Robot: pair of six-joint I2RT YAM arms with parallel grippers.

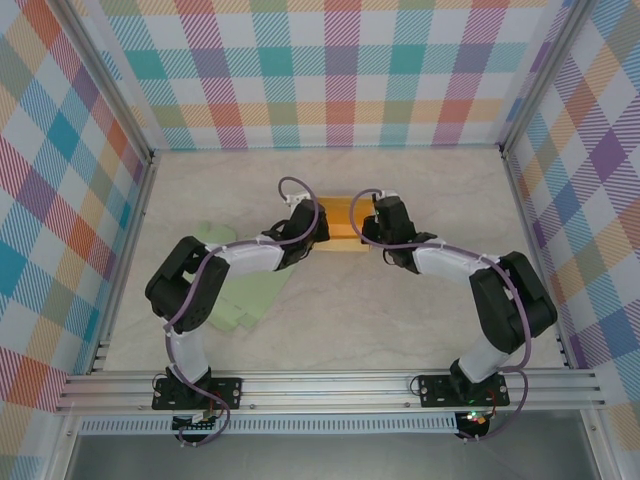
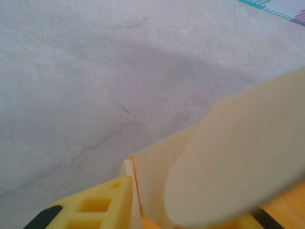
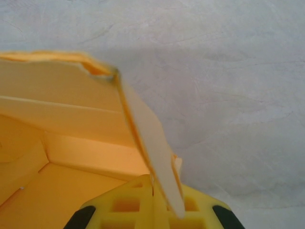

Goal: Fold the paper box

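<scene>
Far L on table (image 1: 420, 320): pale green sheets (image 1: 245, 295), flat, partly under L arm, well apart from the action; prob. spare blanks, can't confirm. Next over, left gripper (image 1: 314, 236) at L end of paper box (image 1: 345, 220), which sits mid-table between both grippers. From L wrist cam: one yellow finger (image 2: 102, 202) touching edge of an upright cream wall, other finger mostly behind a big blurred flap, so can't tell whether jaws pinching or just bracketing that wall. Centre: box open-topped, orange inside, walls partly raised, not closed up. At R end, right gripper (image 1: 371, 230) clamped tight on a thin side flap of the box, paper sandwiched betw. fingers (image 3: 121, 205), flap tilted. Judged step: mid-fold, raising/tucking end walls w/ R side pinned as anchor. Next move prob. needs a sure hold on L wall, then a bend along the crease w/o tearing or dragging box out of R grip. Hard to read: both box ends hidden under wrists from above; creases, tabs, slots not visible; L close-up too blurred for flap shape.
</scene>
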